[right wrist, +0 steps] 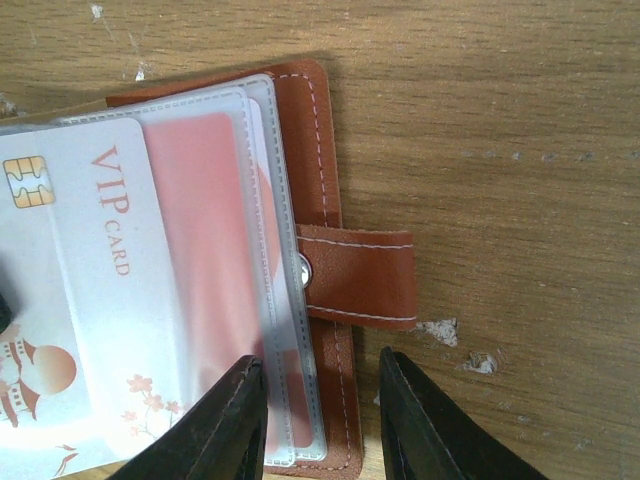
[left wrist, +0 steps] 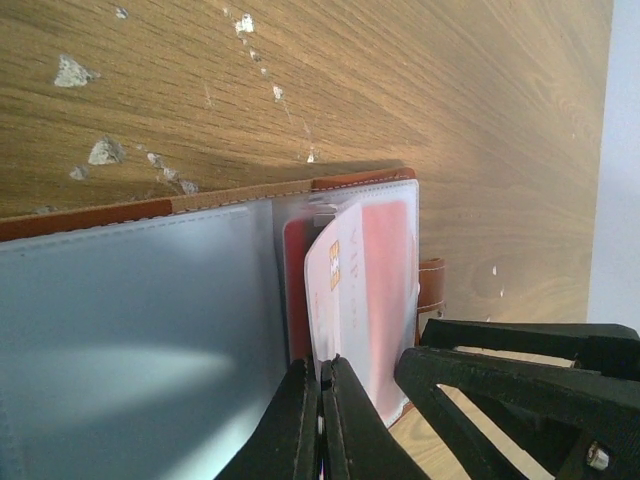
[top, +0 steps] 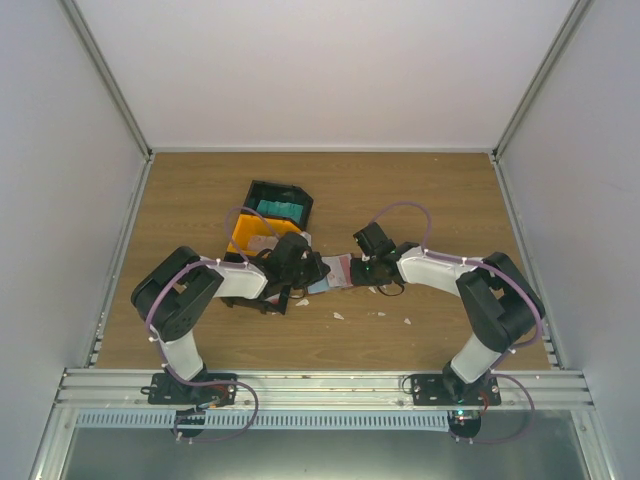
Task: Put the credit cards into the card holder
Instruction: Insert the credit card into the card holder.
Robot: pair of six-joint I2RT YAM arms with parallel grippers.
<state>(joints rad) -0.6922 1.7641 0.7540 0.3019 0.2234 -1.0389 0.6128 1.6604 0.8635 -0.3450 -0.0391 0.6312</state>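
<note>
The reddish-brown card holder (right wrist: pixel 322 150) lies open on the wooden table, its clear sleeves (right wrist: pixel 262 200) fanned out; in the top view the card holder (top: pixel 338 272) sits between both grippers. My left gripper (left wrist: pixel 320 374) is shut on the edge of a white-and-red credit card (left wrist: pixel 352 275). This credit card (right wrist: pixel 90 250), marked VIP, stands partly inside a sleeve. My right gripper (right wrist: pixel 322 370) is open astride the holder's right edge, one finger over the sleeves, the other over bare table by the snap strap (right wrist: pixel 365 278). Teal credit cards (top: pixel 278 209) lie in a bin.
A black bin (top: pixel 262 190) and a yellow bin (top: pixel 243 236) stand just behind the left gripper. Small pale chips (top: pixel 338 315) are scattered on the table in front of the holder. Grey walls close in the table on three sides.
</note>
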